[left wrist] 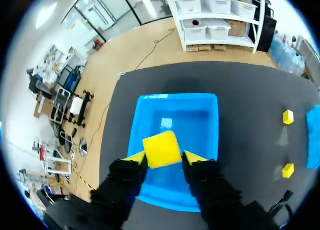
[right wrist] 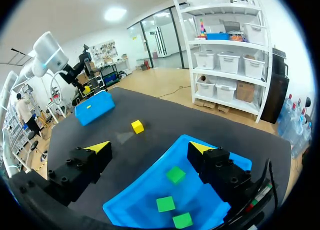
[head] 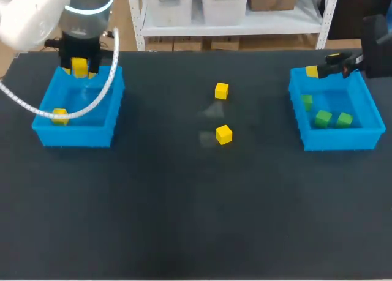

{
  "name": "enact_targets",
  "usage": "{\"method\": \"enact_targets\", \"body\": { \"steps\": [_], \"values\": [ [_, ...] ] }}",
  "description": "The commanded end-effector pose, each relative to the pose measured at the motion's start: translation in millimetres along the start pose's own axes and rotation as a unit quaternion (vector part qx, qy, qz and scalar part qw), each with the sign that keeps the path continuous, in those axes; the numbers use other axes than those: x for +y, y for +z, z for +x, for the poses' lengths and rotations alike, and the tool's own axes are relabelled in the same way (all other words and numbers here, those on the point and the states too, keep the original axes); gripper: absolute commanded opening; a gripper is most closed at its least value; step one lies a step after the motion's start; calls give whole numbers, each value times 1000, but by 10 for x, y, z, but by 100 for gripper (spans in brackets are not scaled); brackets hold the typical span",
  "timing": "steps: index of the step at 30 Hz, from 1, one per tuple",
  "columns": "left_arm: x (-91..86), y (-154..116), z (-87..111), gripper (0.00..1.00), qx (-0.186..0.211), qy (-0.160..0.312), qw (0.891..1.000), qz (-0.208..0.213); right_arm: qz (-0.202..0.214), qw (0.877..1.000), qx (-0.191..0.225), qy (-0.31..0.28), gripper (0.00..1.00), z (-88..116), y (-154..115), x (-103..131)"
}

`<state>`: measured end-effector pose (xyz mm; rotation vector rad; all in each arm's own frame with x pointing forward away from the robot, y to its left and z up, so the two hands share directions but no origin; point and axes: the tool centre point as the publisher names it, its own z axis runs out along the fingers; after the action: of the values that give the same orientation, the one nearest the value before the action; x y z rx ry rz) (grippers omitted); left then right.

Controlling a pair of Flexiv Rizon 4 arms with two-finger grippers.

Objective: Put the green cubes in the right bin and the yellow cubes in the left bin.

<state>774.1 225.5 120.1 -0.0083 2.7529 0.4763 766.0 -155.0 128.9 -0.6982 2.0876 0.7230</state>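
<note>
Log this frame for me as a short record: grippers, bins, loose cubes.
left gripper: opening around the yellow cube, above the left bin
right gripper: open, empty, above the right bin
left bin contents: one binned yellow cube
right bin contents: three green cubes
table between bins: two loose yellow cubes

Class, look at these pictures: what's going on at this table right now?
The left gripper is opening around a yellow cube above the left bin, where another yellow cube already lies. The right gripper hangs open over the right bin, which holds three green cubes. Two more yellow cubes sit on the table between the bins.
</note>
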Motion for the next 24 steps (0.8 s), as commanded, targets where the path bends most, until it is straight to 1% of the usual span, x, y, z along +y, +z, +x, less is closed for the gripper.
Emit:
{"method": "enact_targets", "body": {
  "steps": [1, 5, 7, 9, 11, 12, 14, 15, 16, 19, 22, 24],
  "values": [
    [-107, -102, 18, 100, -59, 8, 998, 2, 0, 1000, -1, 0, 100, 3, -10, 3],
    [-286, -268, -102, 100, -75, 36, 996, 17, 0, 1000, -1, 0, 100, 3, -10, 3],
    [-460, -387, -159, 100, -88, 62, 994, 35, 0, 1000, -1, 0, 100, 3, -10, 3],
    [-677, -499, -201, 100, -93, 88, 990, 58, 0, 1000, -1, 0, 100, 3, -10, 3],
    [-936, -614, -221, 100, -95, 117, 984, 91, 0, 1000, -1, 0, 100, 3, -10, 3],
    [-1058, -658, -220, 100, -92, 128, 983, 99, 0, 1000, -1, 0, 100, 3, -10, 3],
    [-1313, -736, -212, 100, -97, 162, 975, 114, 0, 1000, -1, 0, 100, 3, -10, 3],
    [-1456, -764, -201, 100, -92, 177, 972, 124, 0, 1000, -1, 0, 100, 3, -10, 3],
    [-1590, -783, -187, 100, -87, 192, 968, 134, 0, 1000, -1, 0, 100, 3, -10, 3],
    [-1964, -791, -172, 100, -76, 226, 960, 147, 0, 1000, -1, 0, 100, 3, -10, 3],
    [-2326, -762, -165, 100, -61, 238, 955, 164, 0, 1000, -1, 0, 100, 3, -10, 3],
    [-2542, -721, -167, 100, -51, 238, 955, 172, 0, 1000, -1, 0, 100, 3, -10, 3]
  ]
}}
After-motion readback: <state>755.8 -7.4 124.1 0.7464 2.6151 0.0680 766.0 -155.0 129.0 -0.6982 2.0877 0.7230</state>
